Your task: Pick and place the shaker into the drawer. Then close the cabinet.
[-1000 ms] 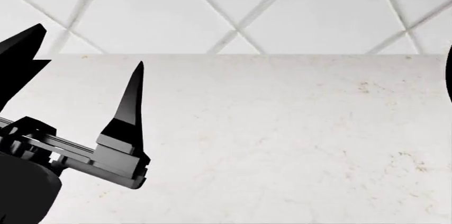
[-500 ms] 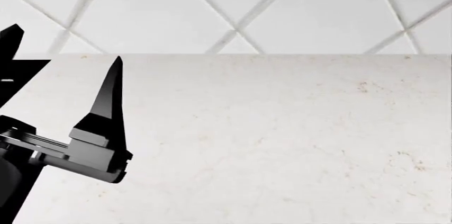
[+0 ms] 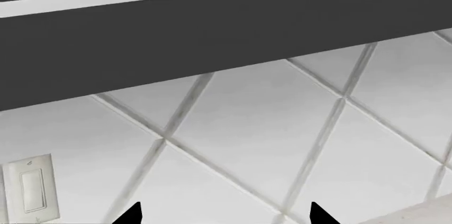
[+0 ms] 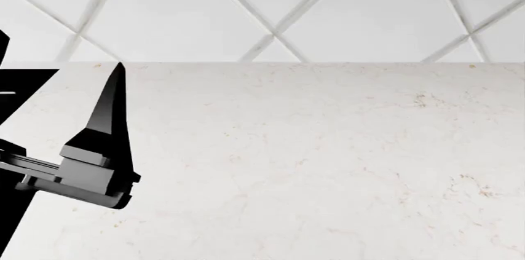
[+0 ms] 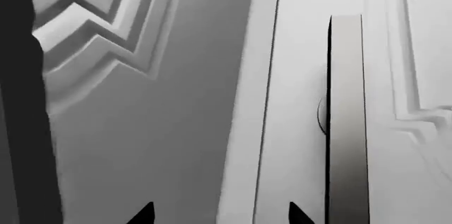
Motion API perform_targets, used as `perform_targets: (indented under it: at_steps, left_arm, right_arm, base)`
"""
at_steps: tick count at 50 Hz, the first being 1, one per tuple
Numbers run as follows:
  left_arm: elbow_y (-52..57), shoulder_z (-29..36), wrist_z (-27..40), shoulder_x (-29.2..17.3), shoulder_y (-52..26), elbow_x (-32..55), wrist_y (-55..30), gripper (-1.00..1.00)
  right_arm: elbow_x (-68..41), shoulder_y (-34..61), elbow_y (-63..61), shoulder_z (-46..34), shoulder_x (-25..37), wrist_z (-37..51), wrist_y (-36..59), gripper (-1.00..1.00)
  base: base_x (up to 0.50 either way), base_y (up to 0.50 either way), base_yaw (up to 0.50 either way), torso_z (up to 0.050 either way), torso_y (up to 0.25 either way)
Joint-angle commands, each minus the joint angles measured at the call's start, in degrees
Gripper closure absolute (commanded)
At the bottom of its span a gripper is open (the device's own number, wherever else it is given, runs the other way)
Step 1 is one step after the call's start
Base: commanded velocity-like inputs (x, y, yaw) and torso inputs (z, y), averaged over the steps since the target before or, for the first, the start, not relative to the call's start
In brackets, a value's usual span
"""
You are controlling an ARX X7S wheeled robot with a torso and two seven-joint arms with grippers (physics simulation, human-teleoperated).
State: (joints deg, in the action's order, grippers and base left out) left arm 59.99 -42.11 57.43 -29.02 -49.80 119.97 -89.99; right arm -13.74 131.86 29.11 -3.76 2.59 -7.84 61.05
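The shaker appears in none of the three views. The cabinet [image 5: 177,128] fills the right wrist view at close range — pale grey fronts with curvy raised moulding [image 5: 106,38] and a bar handle [image 5: 346,123] standing off one panel, seen edge-on beside a narrow seam between two fronts. Whether either front belongs to the drawer cannot be told. Its white marble-look top [image 4: 328,161] spans the head view up to the back edge, where it meets a wall of white diamond-set tiles [image 4: 328,8]. The left gripper [image 3: 222,214] hangs over the top's left part near that back edge, fingers spread wide and holding nothing; a wall switch [image 3: 32,189] sits on the tiles beyond. The right gripper [image 5: 220,214] faces the cabinet front — tips parted, nothing between them.
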Motion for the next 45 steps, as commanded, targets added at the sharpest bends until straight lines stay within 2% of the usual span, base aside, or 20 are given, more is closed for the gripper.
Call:
perform_targets:
  at_steps: [1, 7, 14, 18, 26, 36, 40, 45]
  left_arm:
    - [0.0, -0.1, -1.8, 0.4, 0.2, -2.2, 0.0, -1.00]
    - [0.0, -0.7, -2.8, 0.7, 0.6, -3.0, 0.0, -1.00]
    - [0.0, -2.7, -4.0, 0.4, 1.0, -3.1, 0.0, -1.00]
    - [0.0, -3.1, -6.0, 0.5, 1.1, -5.1, 0.0, -1.00]
    - [0.0, -2.0, -9.0, 1.6, 0.9, -9.5, 0.0, -1.00]
    - [0.0, -2.8, -9.5, 2.1, 1.3, -9.4, 0.0, -1.00]
    - [0.0, -3.0, -10.0, 2.1, 1.5, -9.9, 0.0, -1.00]
    - [0.0, -3.2, -9.4, 2.1, 1.7, -9.2, 0.0, -1.00]
  right_arm:
    - [-11.2, -4.8, 7.1, 6.0, -2.5, 4.0, 11.1, -1.00]
    - [-21.8, -6.3, 4.9, 0.3, -2.3, 9.1, 11.5, -1.00]
    - [-17.8, -4.4, 18.0, -7.9, -1.7, 4.8, 0.5, -1.00]
    - [-17.8, -6.2, 20.1, -11.0, -2.2, 4.1, -1.0, -1.00]
    - [-32.7, -9.2, 15.2, -17.0, -2.5, 8.0, 1.8, -1.00]
    - [-48.9, -11.1, 14.3, -25.4, -2.4, 11.8, -3.0, -1.00]
    - [-52.2, -10.2, 17.1, -31.5, -2.5, 10.0, -6.7, -1.00]
    - [-59.6, -7.7, 25.3, -44.7, -2.5, 6.0, -14.0, -1.00]
  base:
    - [0.00, 0.00, 0.00, 0.000, 0.000]
    - [0.00, 0.00, 0.00, 0.000, 0.000]
    - [0.00, 0.00, 0.00, 0.000, 0.000]
    - [0.01, 0.01, 0.01, 0.000, 0.000]
    - [0.01, 0.01, 0.01, 0.000, 0.000]
    - [0.00, 0.00, 0.01, 0.000, 0.000]
    - [0.01, 0.01, 0.01, 0.000, 0.000]
    - [0.01, 0.01, 0.01, 0.000, 0.000]
